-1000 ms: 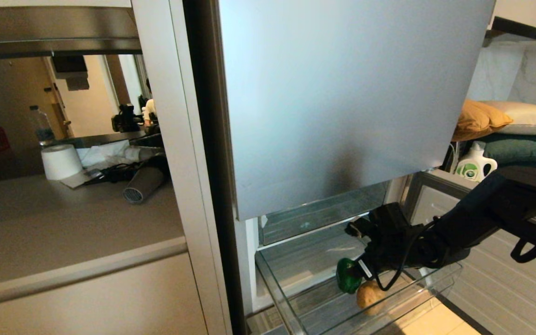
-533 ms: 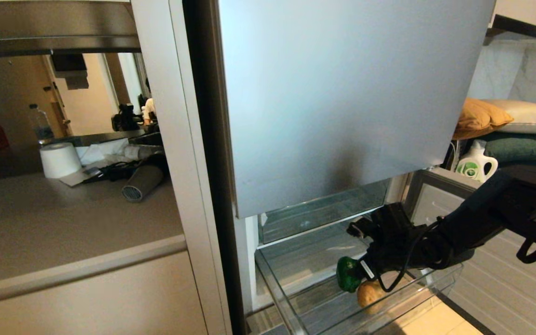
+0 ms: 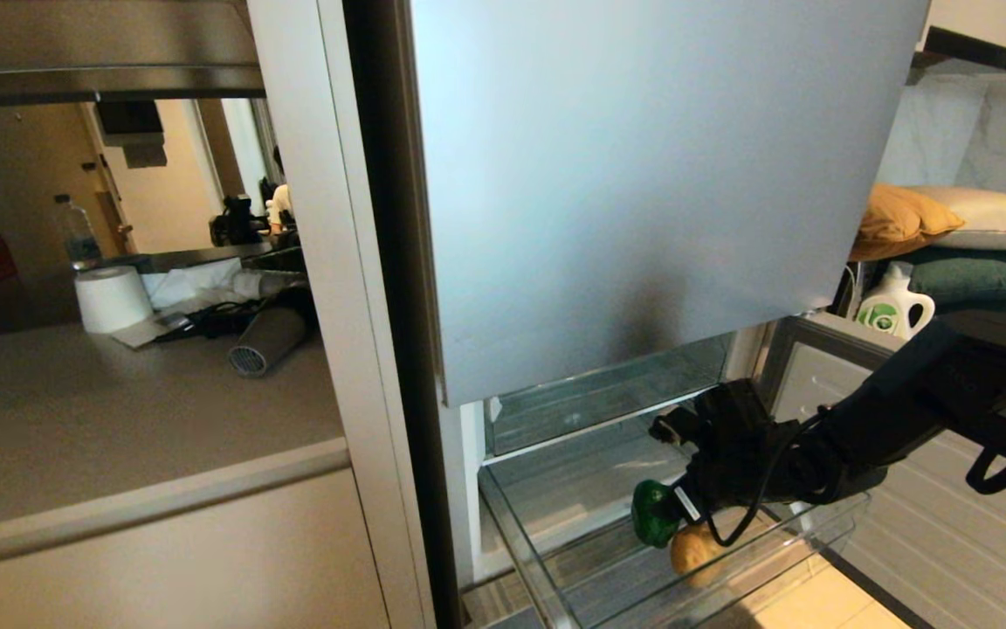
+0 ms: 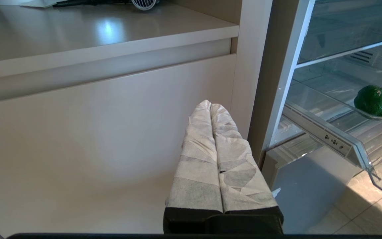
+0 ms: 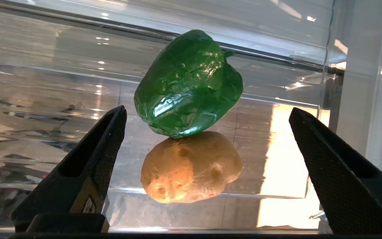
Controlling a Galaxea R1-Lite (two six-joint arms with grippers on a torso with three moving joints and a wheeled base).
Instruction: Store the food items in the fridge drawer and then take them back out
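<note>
1. My right gripper (image 5: pixel 207 132) hung over the pulled-out drawer (image 3: pixel 555 603), its two black fingers (image 5: pixel 88 156) spread wide with nothing between them.
2. Just past the fingertips, the tan lump (image 5: pixel 191 167) lay on the drawer's ribbed clear floor. It looked more like a potato than a bun, with small dimples in its skin.
3. The green pepper (image 5: pixel 189 86) sat right behind the lump, touching its top edge, glossy, with its stem end turned away from me.
4. From my head, both items (image 3: pixel 656 514) (image 3: pixel 693 552) showed close to the drawer's front wall, partly hidden by my right wrist.
5. My right arm (image 3: pixel 905 402) reached in from the right, under the lower edge of the silver-blue door (image 3: pixel 643 175).
6. My left gripper (image 4: pixel 212 111) was parked low, facing the beige cabinet front (image 4: pixel 95 132) beside the fridge; its taped fingers (image 4: pixel 197 159) were pressed together and held nothing.
7. Farther left, on the counter (image 3: pixel 119 411), a grey hair dryer (image 3: pixel 263 341) lay beside a roll of paper (image 3: pixel 110 300).
8. Far right, behind the fridge, cushions (image 3: pixel 948 227) were stacked above a white detergent bottle (image 3: pixel 892 306).
</note>
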